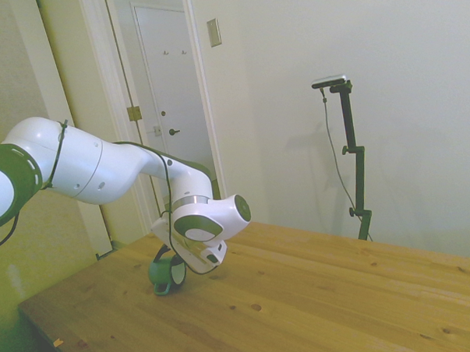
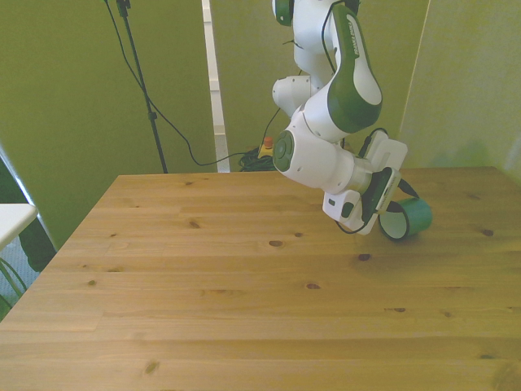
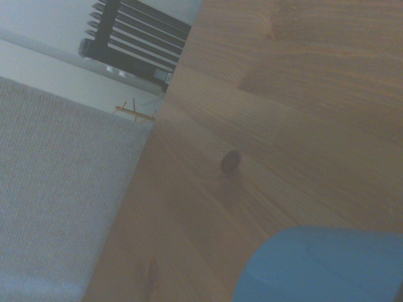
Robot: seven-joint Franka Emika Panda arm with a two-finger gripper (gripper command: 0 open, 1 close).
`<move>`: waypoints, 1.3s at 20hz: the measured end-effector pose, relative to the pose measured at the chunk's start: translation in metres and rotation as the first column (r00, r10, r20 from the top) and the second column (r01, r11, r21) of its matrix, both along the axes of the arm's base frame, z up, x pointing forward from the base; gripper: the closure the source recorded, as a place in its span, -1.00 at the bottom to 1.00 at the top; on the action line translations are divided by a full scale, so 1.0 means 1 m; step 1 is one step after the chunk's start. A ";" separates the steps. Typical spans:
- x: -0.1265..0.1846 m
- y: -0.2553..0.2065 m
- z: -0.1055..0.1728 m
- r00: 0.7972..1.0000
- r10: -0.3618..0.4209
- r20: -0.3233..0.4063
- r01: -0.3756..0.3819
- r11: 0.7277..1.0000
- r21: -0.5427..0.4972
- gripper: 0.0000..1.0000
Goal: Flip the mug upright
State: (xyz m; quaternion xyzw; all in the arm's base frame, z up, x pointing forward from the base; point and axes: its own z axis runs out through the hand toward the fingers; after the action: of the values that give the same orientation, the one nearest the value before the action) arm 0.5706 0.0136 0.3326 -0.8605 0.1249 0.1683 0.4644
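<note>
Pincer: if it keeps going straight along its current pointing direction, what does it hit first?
Most likely the mug, lying on its side right at the pincer. Contact can't be confirmed; the wrist hides the tips. Beyond it, the table.

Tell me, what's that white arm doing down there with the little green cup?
The white robot arm is bent low over the wooden table, with its gripper right at a small green mug. The mug is on its side or tilted, open end facing sideways, near the front view's right edge of the table. It looks as if the arm is working to turn it upright, but the wrist hides the fingers, so I can't tell whether they have a hold on it.
</note>
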 end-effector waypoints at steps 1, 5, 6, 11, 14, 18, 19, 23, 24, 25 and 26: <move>0.000 0.000 0.001 1.000 0.003 -0.001 -0.003 1.000 0.002 1.00; 0.001 0.001 0.002 1.000 0.006 0.002 -0.006 1.000 0.004 1.00; 0.001 0.002 0.002 1.000 0.007 0.002 -0.007 1.000 0.004 1.00; 0.003 0.009 0.021 0.999 0.011 0.051 -0.010 1.000 -0.018 1.00; 0.001 0.010 0.049 0.992 0.002 0.127 0.008 0.997 -0.076 1.00; -0.012 0.001 0.079 0.974 -0.012 0.228 0.065 0.972 -0.224 1.00; -0.015 -0.002 0.083 0.968 -0.021 0.251 0.089 0.961 -0.263 1.00; -0.028 -0.013 0.093 0.940 -0.051 0.337 0.197 0.889 -0.415 1.00; -0.030 -0.015 0.094 0.935 -0.055 0.351 0.221 0.865 -0.452 1.00; -0.033 -0.017 0.095 0.930 -0.060 0.364 0.246 0.837 -0.489 1.00; -0.034 -0.019 0.095 0.925 -0.067 0.374 0.270 0.808 -0.523 1.00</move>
State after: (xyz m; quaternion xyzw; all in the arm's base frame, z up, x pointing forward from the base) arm 0.5363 -0.0053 0.4280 -0.9600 0.1646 -0.0688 0.2160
